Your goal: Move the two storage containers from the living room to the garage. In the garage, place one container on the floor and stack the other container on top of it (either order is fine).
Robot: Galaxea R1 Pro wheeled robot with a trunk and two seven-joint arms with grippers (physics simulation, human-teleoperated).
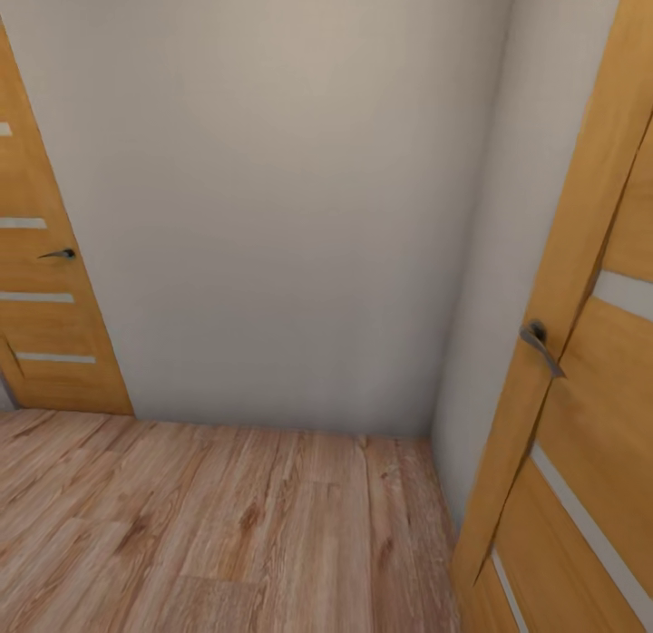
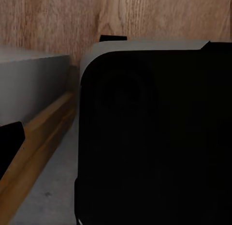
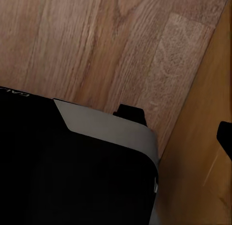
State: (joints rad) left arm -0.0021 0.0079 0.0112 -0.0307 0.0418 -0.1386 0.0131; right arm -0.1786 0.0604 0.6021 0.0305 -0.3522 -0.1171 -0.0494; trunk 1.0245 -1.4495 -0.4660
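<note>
Storage containers: unseen | wood-plank floor [image 1: 227,524], two orange doors [image 1: 580,343] | pincers' state: cannot tell

Plain off-white wall [image 1: 290,207], wood-plank floor [image 1: 227,524], two orange doors, apparently ajar [image 1: 580,361].

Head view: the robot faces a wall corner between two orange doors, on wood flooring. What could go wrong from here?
1. The right door stands very near, its handle jutting toward the robot; a turn may clip it. In the right wrist view the robot's dark body sits right beside orange wood.
2. The white wall blocks the way ahead, so driving on means a bump.
3. The floor is wood plank, not concrete, so the garage is likely not reached.
</note>
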